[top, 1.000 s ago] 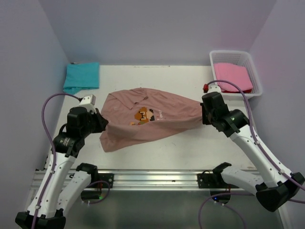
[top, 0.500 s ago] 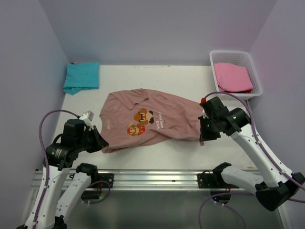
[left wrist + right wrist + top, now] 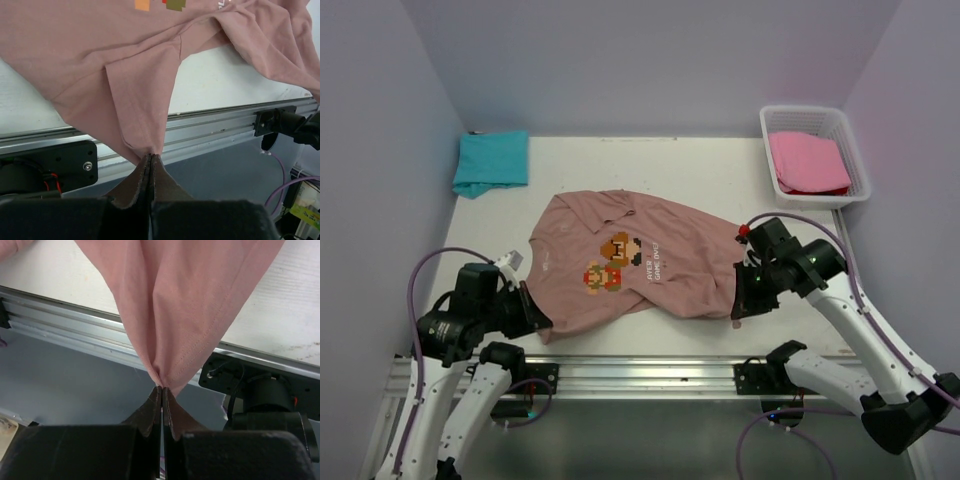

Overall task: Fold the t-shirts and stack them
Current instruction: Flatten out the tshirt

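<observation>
The salmon-brown t-shirt, pixel-character print facing up, lies spread across the middle of the table. My left gripper is shut on its near sleeve; the left wrist view shows the cloth pinched between the shut jaws. My right gripper is shut on its near right corner, as the right wrist view shows with cloth fanning up from the jaws. A folded teal t-shirt lies at the far left. A pink t-shirt lies in the basket.
A white basket stands at the far right corner. The aluminium rail runs along the table's near edge, under both grippers. Purple walls close in the left, back and right sides.
Both grippers have pulled the salmon-brown shirt toward the near edge and lowered it. The shirt went from hanging stretched between them to lying flatter, with the print showing fully.
</observation>
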Tool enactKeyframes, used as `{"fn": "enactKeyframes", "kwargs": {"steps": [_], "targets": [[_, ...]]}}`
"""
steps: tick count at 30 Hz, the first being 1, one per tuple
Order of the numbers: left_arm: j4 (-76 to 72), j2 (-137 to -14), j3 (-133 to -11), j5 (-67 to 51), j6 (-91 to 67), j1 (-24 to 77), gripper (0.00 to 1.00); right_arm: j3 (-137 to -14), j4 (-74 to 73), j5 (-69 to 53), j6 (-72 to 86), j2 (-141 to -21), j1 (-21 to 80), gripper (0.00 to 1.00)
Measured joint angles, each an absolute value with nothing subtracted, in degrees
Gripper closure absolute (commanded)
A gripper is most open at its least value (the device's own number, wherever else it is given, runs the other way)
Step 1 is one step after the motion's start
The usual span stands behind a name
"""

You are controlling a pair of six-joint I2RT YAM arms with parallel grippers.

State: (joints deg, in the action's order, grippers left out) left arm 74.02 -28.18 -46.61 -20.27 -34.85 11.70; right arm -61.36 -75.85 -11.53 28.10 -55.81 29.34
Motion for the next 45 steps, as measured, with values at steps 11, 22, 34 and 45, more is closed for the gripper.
{"fn": "enactKeyframes", "kwargs": {"steps": [11, 22, 34, 45], "targets": [[73.2, -27.4, -46.9, -15.4, -36.4, 11.7, 0.01, -56.7, -76.5, -6.5, 31.2, -55.7, 29.4, 0.06], [48.6, -39.5, -44.7, -9.8, -35.3, 11.7, 0.70, -62.2, -63.8, 2.5, 31.6, -71.7, 29.3, 1.00], [17.5, -78.1, -54.5, -11.3, -28.6, 11.7, 1.00, -88.4, -50.5, 13.0, 27.5, -102.0, 21.1, 1.00], [16.6, -98.9, -68.7, -17.8, -24.4, 11.7, 1.00, -99.7, -51.5, 15.9, 28.3, -113.0, 10.6, 1.00]]}}
